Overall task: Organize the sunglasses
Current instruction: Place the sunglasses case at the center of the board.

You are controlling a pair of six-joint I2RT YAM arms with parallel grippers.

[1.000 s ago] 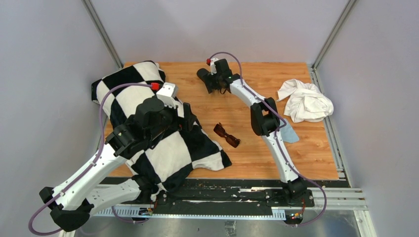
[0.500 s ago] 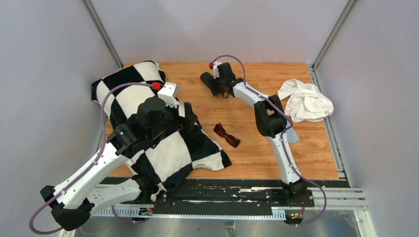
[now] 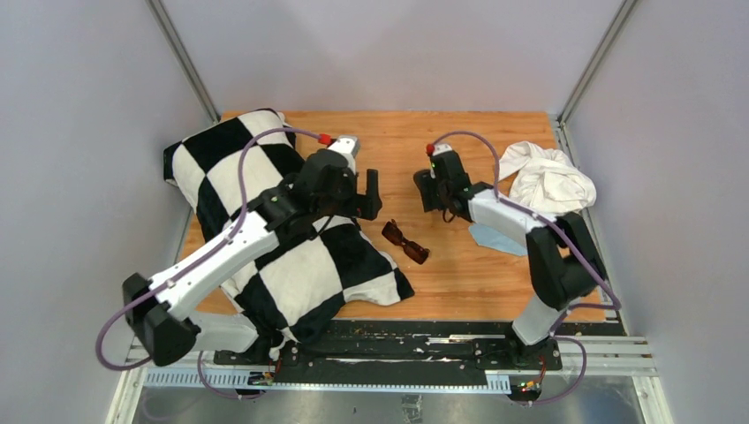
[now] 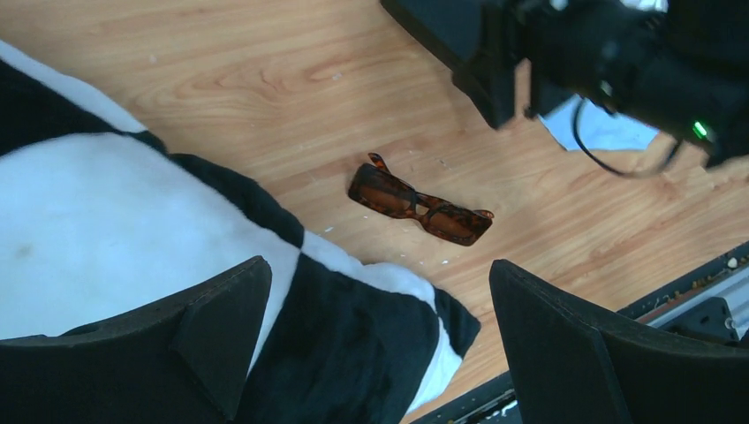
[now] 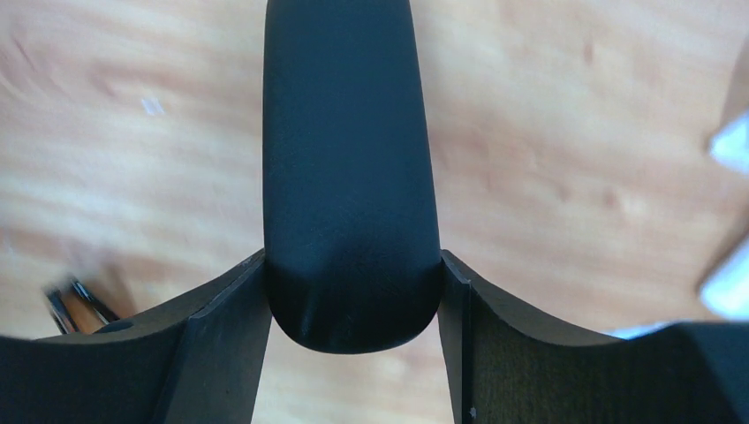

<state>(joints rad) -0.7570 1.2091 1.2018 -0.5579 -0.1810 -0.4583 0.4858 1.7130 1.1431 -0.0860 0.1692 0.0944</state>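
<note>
A: So, where are the sunglasses (image 3: 405, 242)?
B: Flat on the table (image 3: 459, 274), just beside the pillow (image 3: 300, 274).
A: Left gripper (image 4: 380, 267)?
B: Spread wide over the pillow's edge, holding nothing.
A: Right gripper (image 3: 439, 190)?
B: Farther back, fingers clamped on both sides of the case (image 5: 349, 177).

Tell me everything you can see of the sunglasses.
The sunglasses have a dark reddish-brown translucent, plastic-looking frame and brown tinted lenses, with the arms apparently folded. They lie flat and diagonal on the bare wood table, just beside the checkered cushion without touching it. Nothing else touches them.
</note>
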